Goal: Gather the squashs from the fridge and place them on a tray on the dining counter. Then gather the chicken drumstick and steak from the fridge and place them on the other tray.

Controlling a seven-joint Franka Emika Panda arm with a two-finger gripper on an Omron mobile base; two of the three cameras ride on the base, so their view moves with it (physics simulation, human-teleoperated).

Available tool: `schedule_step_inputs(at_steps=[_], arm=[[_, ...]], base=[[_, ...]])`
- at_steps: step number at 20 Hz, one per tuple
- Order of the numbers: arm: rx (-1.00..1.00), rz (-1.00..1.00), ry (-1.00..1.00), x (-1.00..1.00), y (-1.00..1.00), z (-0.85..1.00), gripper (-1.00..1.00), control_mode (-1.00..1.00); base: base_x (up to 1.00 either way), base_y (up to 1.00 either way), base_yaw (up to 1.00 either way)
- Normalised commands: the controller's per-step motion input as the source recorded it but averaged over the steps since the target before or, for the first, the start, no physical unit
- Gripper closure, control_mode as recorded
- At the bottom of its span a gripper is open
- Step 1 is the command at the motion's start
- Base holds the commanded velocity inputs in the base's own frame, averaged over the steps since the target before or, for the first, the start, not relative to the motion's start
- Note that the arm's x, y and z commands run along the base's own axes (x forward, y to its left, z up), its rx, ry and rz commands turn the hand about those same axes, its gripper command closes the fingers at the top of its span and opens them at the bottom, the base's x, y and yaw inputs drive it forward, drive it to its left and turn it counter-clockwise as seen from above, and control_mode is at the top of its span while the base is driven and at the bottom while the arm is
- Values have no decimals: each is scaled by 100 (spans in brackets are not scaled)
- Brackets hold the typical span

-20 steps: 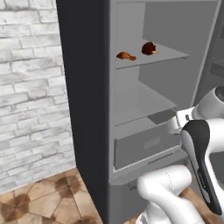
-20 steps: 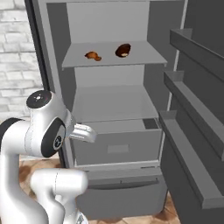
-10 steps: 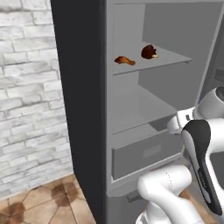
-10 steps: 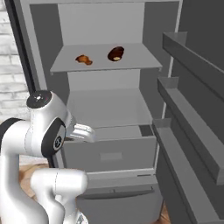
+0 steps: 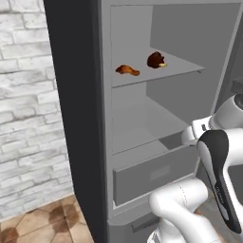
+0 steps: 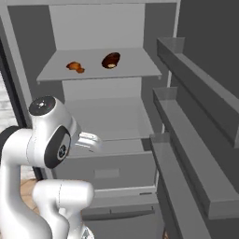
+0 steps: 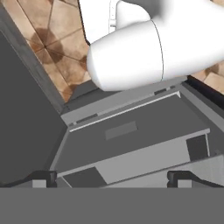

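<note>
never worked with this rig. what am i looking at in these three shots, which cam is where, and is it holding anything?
It is a rendered kitchen: a white robot arm on a driving base, facing an open fridge. Two cameras ride on the base behind the arm, one to its left and one to its right, so they show the same fridge from two sides. On the upper shelf lie the drumstick, orange-brown, and the steak, darker and rounder, apart from each other. Below is a drawer. The third camera sits on the hand and looks down over the drawer and the tiled floor; the two dark fingers at its bottom stand wide apart with nothing between them.
</note>
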Motion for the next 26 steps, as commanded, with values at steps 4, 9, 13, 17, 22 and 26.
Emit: schedule_step_inputs(at_steps=[4,9,13,17,22,26], arm=[[0,0,0,0,0,0,-100,100],[0,0,0,0,0,0,-100,100],[0,0,0,0,0,0,-100,100],[0,0,0,0,0,0,-100,100],[0,0,1,10,0,0,-100,-100],[-2,0,-17,22,0,27,-100,-100]], base=[[42,-16,0],[41,-5,0],[44,-3,1],[51,-2,2],[46,0,1],[0,0,0]])
